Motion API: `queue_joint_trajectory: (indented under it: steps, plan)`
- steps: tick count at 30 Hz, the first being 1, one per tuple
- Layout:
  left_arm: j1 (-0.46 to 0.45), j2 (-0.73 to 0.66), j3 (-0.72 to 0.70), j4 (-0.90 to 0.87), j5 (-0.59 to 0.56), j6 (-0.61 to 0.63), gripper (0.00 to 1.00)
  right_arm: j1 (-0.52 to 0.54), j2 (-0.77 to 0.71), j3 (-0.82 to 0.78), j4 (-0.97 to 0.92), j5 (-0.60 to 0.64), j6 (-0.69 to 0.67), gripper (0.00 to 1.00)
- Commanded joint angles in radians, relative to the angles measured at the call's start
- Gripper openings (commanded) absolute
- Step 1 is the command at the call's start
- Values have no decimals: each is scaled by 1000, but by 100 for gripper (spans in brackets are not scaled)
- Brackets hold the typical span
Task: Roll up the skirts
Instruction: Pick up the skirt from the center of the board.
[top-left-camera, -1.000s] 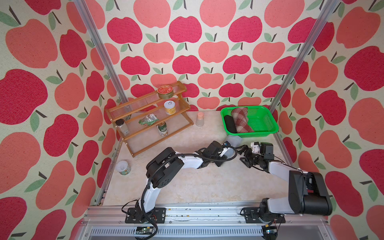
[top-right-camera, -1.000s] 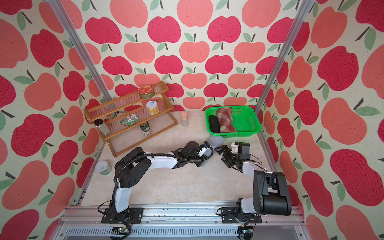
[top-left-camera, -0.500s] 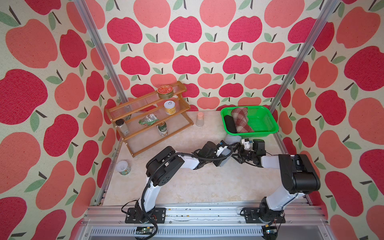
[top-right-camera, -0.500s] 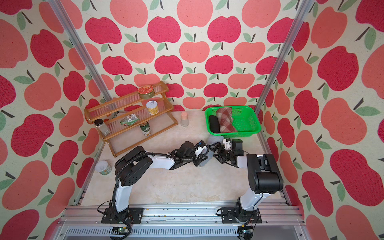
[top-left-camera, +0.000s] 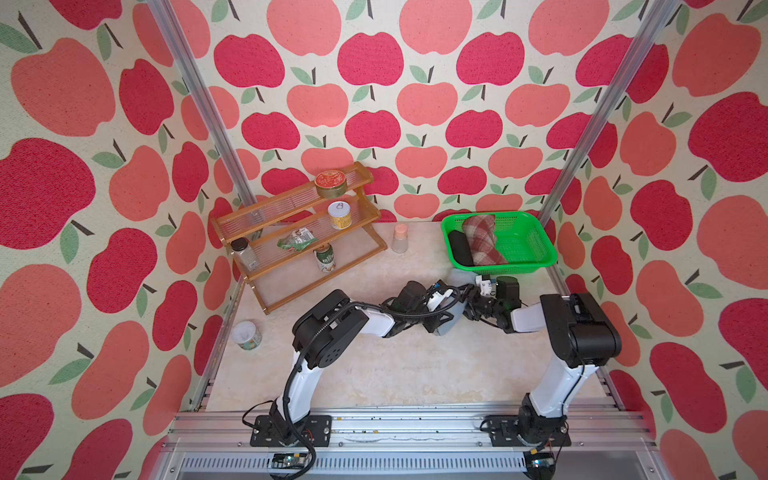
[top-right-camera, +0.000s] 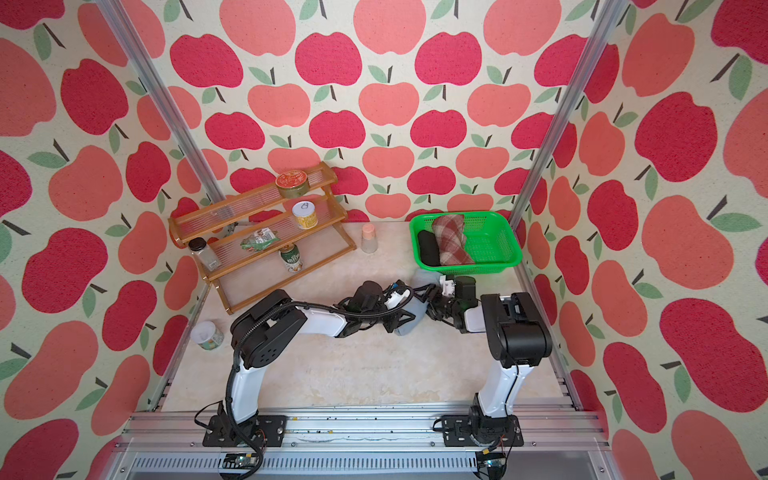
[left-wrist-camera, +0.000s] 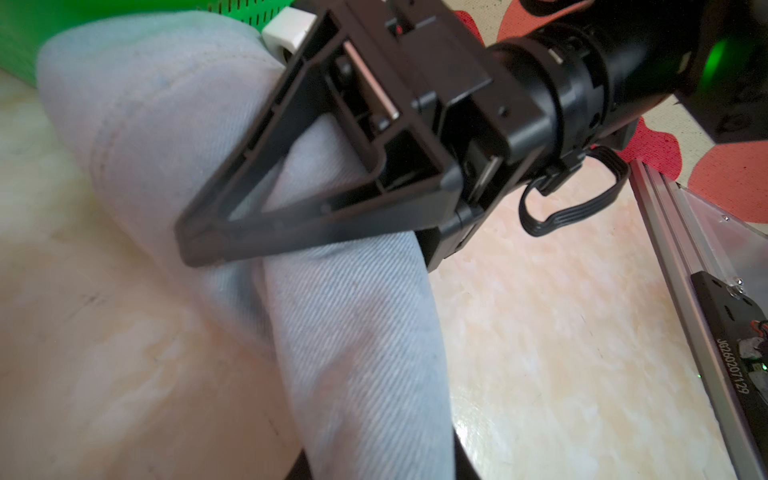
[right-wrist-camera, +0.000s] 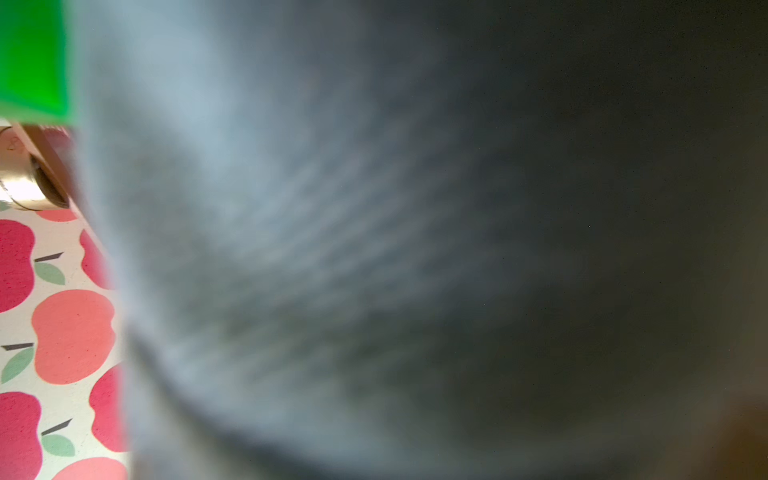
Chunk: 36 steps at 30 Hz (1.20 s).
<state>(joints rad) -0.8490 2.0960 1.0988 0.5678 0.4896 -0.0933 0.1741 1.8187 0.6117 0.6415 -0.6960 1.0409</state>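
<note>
— Where's the denim skirt (left-wrist-camera: 353, 332)?

— Rolled on the bench (top-left-camera: 374, 374), just in front of the green basket (top-left-camera: 536, 259), which holds the rolled black skirt (top-left-camera: 459, 247) and plaid skirt (top-left-camera: 482, 241).

— And the fingers?

— One of the right fingers (left-wrist-camera: 311, 232) lies across the roll. Its partner is hidden, so I can't tell if they're clamped. The left fingers (top-left-camera: 432, 325) are at the roll too, and I can't tell there either.
</note>
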Motion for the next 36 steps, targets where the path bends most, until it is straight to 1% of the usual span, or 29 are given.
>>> queue_joint_trajectory:
  steps: [1, 2, 3, 4, 5, 6, 8, 10, 14, 16, 17, 18, 20, 22, 25, 27, 29, 31, 33, 36]
  plan:
    - [-28, 44, -2, -143, 114, 11, 44, 28, -11, 28, -149, 74, -58, 42]
    - [-28, 39, 2, -167, 102, 22, 51, 34, -33, 46, -207, 80, -88, 35]
    - [-27, 27, -2, -188, 83, 34, 61, 40, -60, 74, -279, 85, -126, 28]
    - [-22, 3, -13, -204, 61, 46, 69, 46, -96, 106, -360, 92, -165, 23]
    - [-16, -23, -27, -215, 45, 55, 72, 48, -125, 139, -438, 99, -206, 22]
    - [-4, -57, -44, -230, 22, 61, 76, 48, -159, 182, -538, 110, -256, 21]
    - [18, -120, -45, -321, -37, 78, 76, 48, -208, 277, -713, 126, -354, 21]
    - [27, -210, -74, -361, -89, 102, 79, 47, -227, 399, -869, 107, -447, 20]
    - [41, -393, -164, -380, -218, 94, 86, 46, -183, 654, -1126, 36, -563, 17]
    - [56, -478, -209, -381, -239, 77, 88, 47, -154, 764, -1219, 28, -595, 16]
    - [63, -519, -230, -383, -254, 68, 96, 47, -137, 822, -1258, 28, -609, 16]
    - [68, -548, -246, -386, -261, 62, 100, 46, -121, 869, -1293, 30, -619, 16]
    - [81, -600, -276, -393, -268, 51, 99, 47, -75, 964, -1353, 22, -630, 16]
    - [93, -624, -291, -403, -274, 46, 100, 48, -46, 1003, -1373, 19, -632, 16]
    - [104, -651, -312, -405, -290, 32, 100, 46, -27, 984, -1313, -6, -616, 16]
    - [108, -669, -328, -395, -293, 22, 99, 35, -1, 1018, -1303, -13, -616, 16]
    - [109, -680, -340, -388, -288, 17, 100, 12, 33, 1085, -1291, -34, -616, 16]
    - [110, -683, -341, -403, -287, 21, 99, -16, 85, 1183, -1295, -66, -615, 16]
    - [112, -687, -351, -407, -289, 19, 100, -43, 161, 1331, -1341, -90, -622, 16]
    - [119, -694, -372, -404, -276, 0, 100, -69, 320, 1578, -1408, -119, -640, 16]
